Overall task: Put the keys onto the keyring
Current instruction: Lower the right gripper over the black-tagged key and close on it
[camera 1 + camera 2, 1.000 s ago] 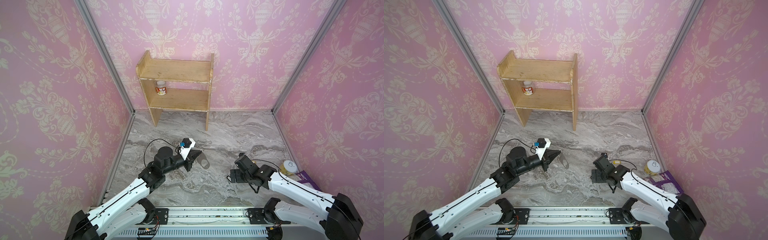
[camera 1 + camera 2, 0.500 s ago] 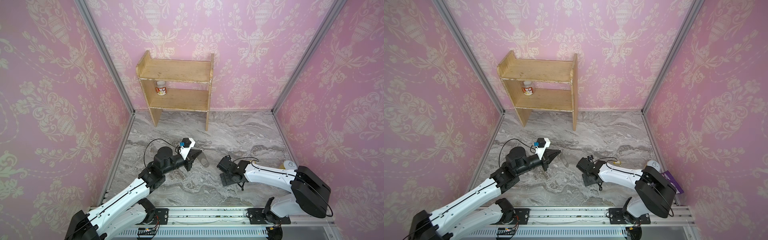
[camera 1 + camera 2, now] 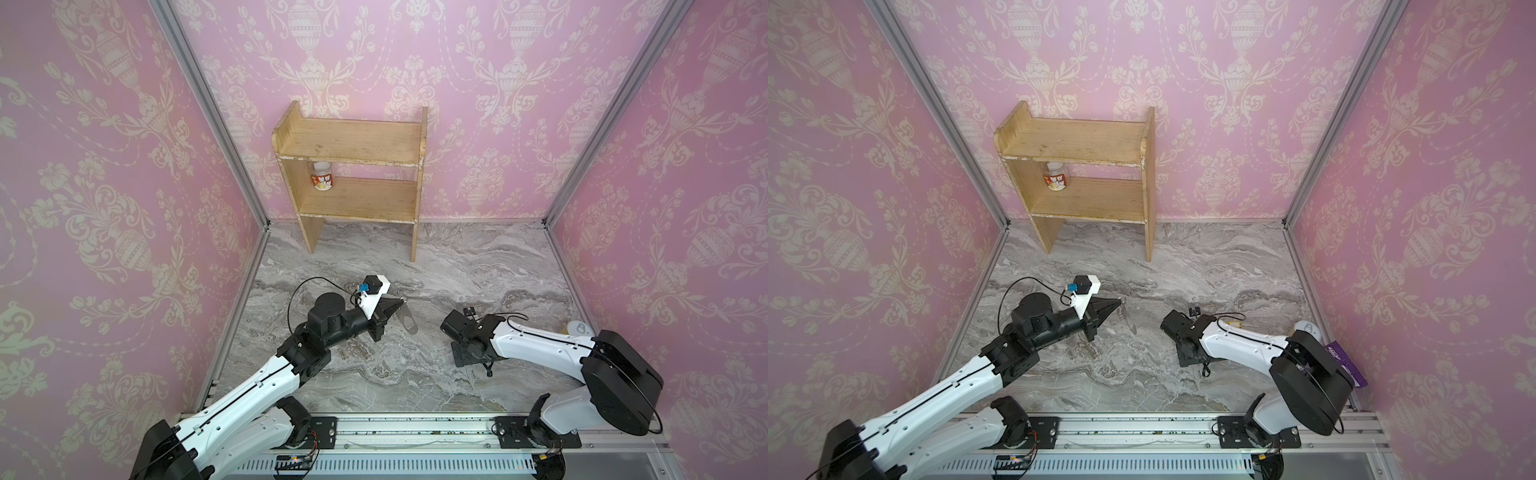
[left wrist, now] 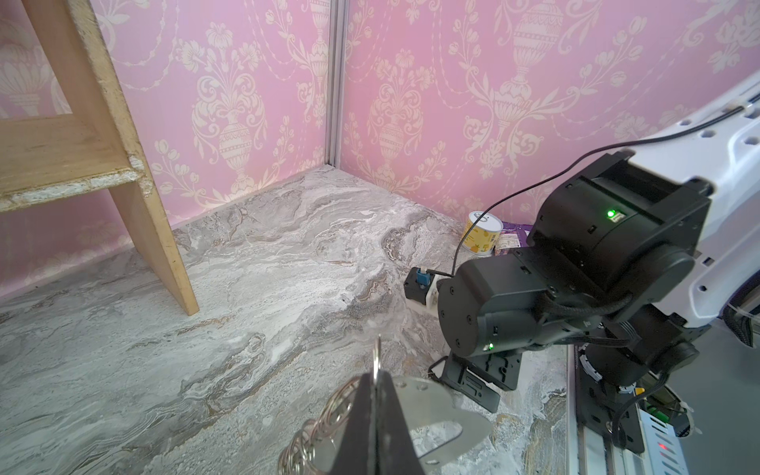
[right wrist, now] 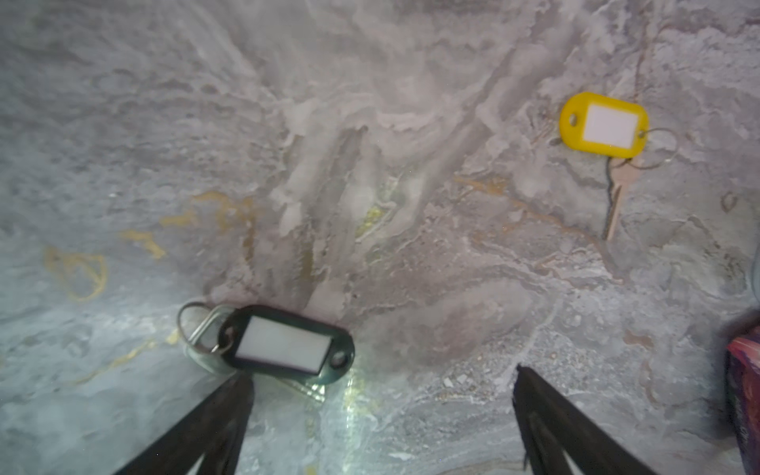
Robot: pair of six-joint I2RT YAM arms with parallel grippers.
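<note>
The grey marble table (image 3: 457,257) is the biggest thing. A wooden shelf with two boards (image 3: 353,174) stands at the back of it. The left gripper (image 4: 372,376) has its two black fingers pressed tight on the edge of the keyring (image 4: 440,411), a flat grey metal plate with small wire rings (image 4: 329,415) along one side. The right gripper (image 5: 382,390) points down at the table, its fingers spread wide with nothing between them. The black plastic key tag (image 5: 288,345) with a white label lies flat right next to one finger (image 5: 222,419). The yellow plastic key tag (image 5: 603,125) lies farther off, with a little key (image 5: 617,193) on its ring.
</note>
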